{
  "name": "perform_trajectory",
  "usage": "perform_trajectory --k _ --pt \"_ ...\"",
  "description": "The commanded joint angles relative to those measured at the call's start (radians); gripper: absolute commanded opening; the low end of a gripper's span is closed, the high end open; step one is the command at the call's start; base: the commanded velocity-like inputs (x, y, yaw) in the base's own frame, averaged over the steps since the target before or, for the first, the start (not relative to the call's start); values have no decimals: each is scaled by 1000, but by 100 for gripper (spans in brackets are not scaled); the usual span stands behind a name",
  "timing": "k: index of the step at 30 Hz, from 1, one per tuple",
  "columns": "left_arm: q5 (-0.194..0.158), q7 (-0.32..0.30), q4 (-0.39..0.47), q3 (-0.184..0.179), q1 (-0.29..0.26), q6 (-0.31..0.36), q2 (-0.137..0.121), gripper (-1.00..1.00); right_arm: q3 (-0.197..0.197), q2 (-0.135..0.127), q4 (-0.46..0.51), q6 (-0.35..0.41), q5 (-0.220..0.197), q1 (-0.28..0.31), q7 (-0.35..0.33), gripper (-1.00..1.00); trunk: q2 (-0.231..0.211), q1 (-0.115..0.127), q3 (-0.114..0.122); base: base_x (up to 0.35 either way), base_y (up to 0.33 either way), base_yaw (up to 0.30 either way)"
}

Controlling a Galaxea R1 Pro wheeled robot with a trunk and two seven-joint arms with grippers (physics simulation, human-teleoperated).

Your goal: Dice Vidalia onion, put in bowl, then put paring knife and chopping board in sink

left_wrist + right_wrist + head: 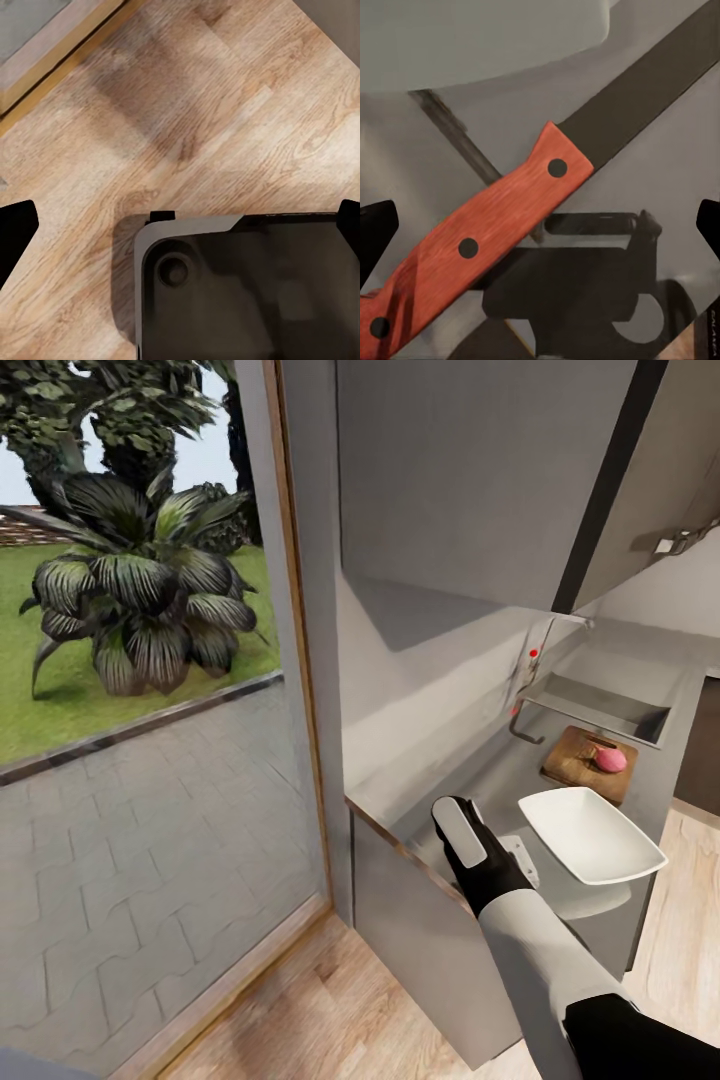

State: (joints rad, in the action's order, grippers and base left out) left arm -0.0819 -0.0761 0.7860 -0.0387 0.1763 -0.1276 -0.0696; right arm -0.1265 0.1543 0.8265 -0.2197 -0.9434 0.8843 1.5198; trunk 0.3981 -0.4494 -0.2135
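Paring knife lies slantwise on the desk, blade towards the bowl, apparently ungripped between the right pincer's wide-spread tips.

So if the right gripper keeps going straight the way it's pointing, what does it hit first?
Most likely the paring knife: its red handle lies across the right gripper line, on the grey countertop. How close is unclear.

Even, bright daylight enters through the window at the head view's left. The glossy desk mirrors the wall and tap. The paring knife casts a dark, sharp-edged shadow on the desk. The wooden floor shows soft shadow bands. Renders slightly soft; edges undistorted.
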Motion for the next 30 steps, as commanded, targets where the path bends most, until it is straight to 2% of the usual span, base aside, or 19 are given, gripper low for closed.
perform_trajectory --k 1,14,30 --pt "-9 -2 1 -3 0 -1 -1 100 -2 -1 0 -7 -3 1 2 100 2 -1 -2 0 5 0" --pt "-9 -2 1 -3 0 -1 -1 100 -2 1 0 -9 -4 1 2 100 2 -1 -2 47 100 0" --pt "-9 -2 -13 -3 0 -1 -1 100 -2 1 0 -9 -3 1 -2 100 2 -1 -2 42 8 0"
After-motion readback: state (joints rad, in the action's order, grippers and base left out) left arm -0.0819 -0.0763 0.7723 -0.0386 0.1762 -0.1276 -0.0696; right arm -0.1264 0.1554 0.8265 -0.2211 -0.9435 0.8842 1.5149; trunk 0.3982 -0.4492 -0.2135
